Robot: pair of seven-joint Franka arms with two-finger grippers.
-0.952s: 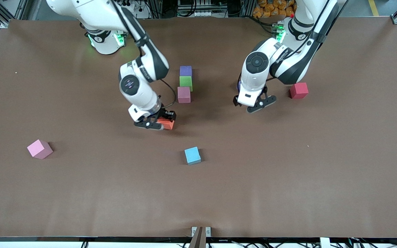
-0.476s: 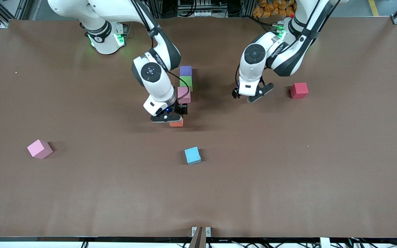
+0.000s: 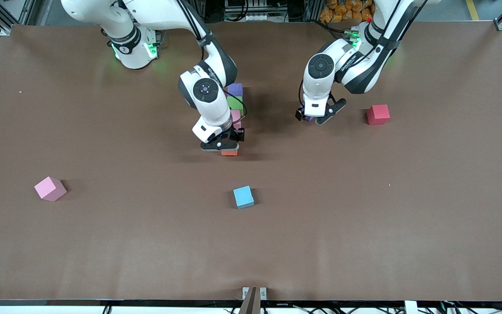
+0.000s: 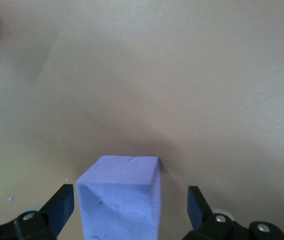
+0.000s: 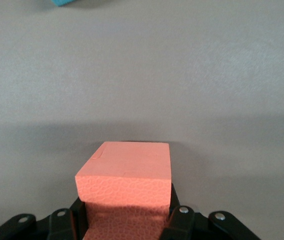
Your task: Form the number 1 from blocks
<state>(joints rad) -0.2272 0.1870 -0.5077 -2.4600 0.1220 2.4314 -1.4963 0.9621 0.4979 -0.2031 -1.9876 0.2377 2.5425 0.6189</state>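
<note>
Since a second ago the right gripper has carried the orange block from off toward its own arm's end of the table to the foot of the column, while the left gripper has drawn back toward its base and come down around a second purple block. Taking the column as the landmark, it runs away from the front camera: purple block farthest, green block next, and the pink block nearest, mostly hidden by the wrist. The right gripper is pinched on the orange block, which sits just nearer the camera than the pink block and looks in line with the column, so what is left looks like a straight drop and release. Well off toward the right arm's end lies a lone pink cube; a light blue block lies nearer the camera than the column. The left gripper's fingers are spread, one on each side of the second purple block without touching it. A red block sits well off from the column toward the left arm's end.
</note>
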